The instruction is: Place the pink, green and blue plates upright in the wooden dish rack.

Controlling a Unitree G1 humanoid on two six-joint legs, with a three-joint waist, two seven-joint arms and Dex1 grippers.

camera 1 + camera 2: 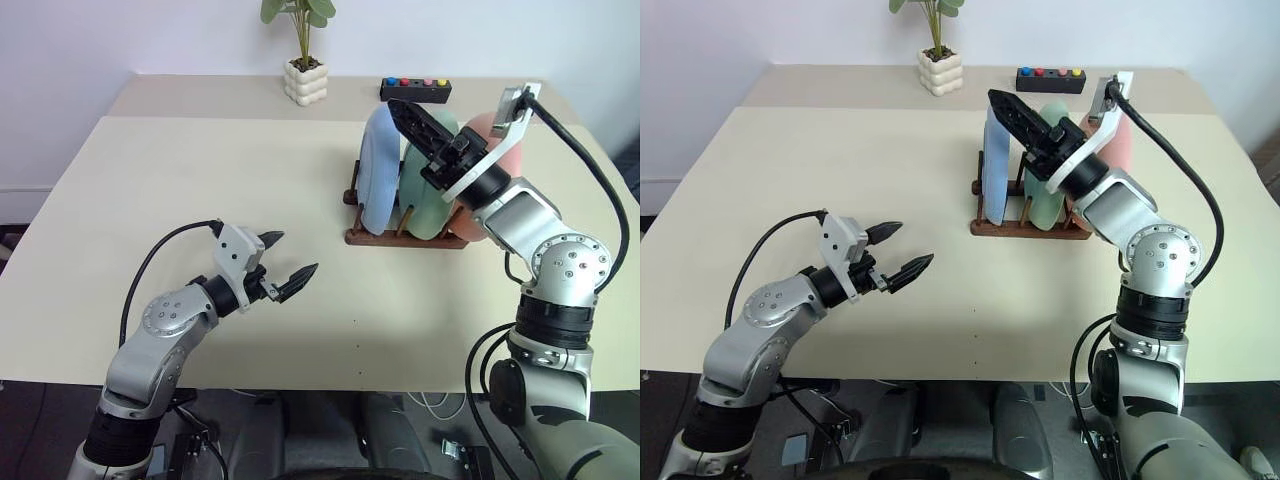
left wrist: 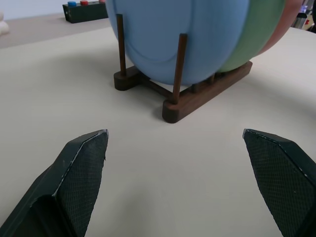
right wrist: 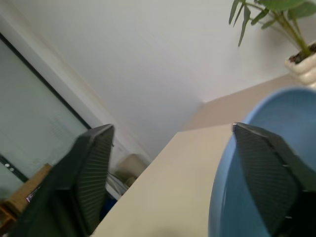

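Head views: we see the left gripper [image 1: 293, 262] level over the cream table [image 1: 150, 200], fingers apart, empty. The right gripper [image 1: 1015, 112] points up-left above the dark wooden dish rack [image 1: 405, 238], which holds the light blue plate [image 1: 379, 180], mint green plate [image 1: 428, 200] and salmon pink plate [image 1: 500, 150] upright.

Left wrist view: blue plate stands between pegs.

Right wrist view: fingers spread, nothing held.

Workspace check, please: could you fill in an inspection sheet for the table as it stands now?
Surface: beige table, bare in front.
Job's things: blue plate, green plate and pink plate all upright in the wooden dish rack.
Clutter: potted plant and black button box at the far edge.
Grippers: left claw open, low over the table; right claw open above the plates, holding nothing.
Cables: black cable on each arm.
Surroundings: white wall behind.
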